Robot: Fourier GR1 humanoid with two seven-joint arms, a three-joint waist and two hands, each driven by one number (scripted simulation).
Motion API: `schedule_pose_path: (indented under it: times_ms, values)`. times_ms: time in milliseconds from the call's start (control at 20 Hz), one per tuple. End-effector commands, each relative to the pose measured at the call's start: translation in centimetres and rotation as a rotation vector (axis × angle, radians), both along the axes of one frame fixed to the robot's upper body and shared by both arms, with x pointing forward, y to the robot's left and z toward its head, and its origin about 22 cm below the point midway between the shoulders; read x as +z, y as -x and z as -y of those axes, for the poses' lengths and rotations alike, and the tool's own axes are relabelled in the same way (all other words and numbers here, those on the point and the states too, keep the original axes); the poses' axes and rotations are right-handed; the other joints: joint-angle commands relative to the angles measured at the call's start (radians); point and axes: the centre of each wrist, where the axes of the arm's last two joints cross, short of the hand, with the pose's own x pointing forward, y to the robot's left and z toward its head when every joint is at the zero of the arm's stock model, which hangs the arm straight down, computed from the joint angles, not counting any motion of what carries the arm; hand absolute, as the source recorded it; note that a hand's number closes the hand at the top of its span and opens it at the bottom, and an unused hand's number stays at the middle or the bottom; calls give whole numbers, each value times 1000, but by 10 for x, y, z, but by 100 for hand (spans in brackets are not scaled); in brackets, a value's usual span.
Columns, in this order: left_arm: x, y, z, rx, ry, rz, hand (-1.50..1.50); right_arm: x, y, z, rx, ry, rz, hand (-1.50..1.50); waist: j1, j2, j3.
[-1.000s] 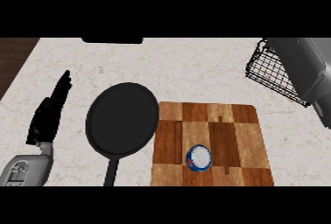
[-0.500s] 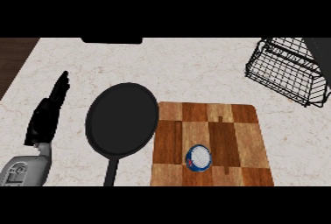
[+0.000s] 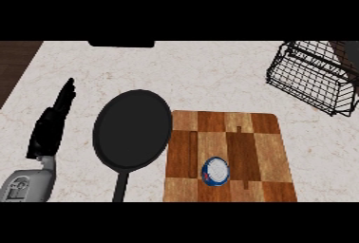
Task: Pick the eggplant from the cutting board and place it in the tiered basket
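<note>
The wooden cutting board (image 3: 245, 142) lies at the lower right of the counter. The only thing on it is a small round blue and white object (image 3: 216, 171). No eggplant shows anywhere. The black wire tiered basket (image 3: 316, 78) stands at the far right, and nothing can be made out inside it. My left hand (image 3: 49, 128) rests open at the left edge, fingers straight and pointing away, well apart from the board. My right hand is out of sight; only a grey sliver (image 3: 346, 49) shows behind the basket at the right edge.
A black frying pan (image 3: 133, 130) lies between my left hand and the board, with its handle (image 3: 120, 186) pointing toward me. A dark object (image 3: 120, 43) sits at the counter's far edge. The counter's left edge borders dark wood floor (image 3: 14, 66).
The grey right forearm that covered the basket's right side has pulled away to the right, almost out of view. More of the basket now shows. The left hand has not moved.
</note>
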Motion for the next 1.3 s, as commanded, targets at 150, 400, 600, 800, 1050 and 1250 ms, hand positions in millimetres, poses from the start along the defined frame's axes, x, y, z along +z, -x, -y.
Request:
schedule_pose_path:
  times_ms: [150, 400, 600, 800, 1050, 1250]
  values:
    - [3, 0, 7, 5, 5, -1, 0, -28, 12, 33, -3, -266, -13, 150, -4, -3, 1]
    - [-5, 6, -3, -4, 1, 1, 0, -50, 22, 49, -27, -341, -10, -150, -9, -5, 0]
    - [1, 9, -7, 2, 1, -11, 0, -52, 18, 34, -13, -369, 176, -150, -3, -4, 1]
    - [6, -13, 13, -7, 9, -7, 0, -28, 19, 43, 9, -358, 321, -150, -14, -1, 0]
    - [-5, 11, 9, 3, -2, -21, 0, -15, 20, 45, -47, -319, 455, -150, -13, -9, 0]
    - [-12, 10, -3, 55, -7, -18, 0, 12, 28, 60, -112, -419, 445, -150, -49, -21, -2]
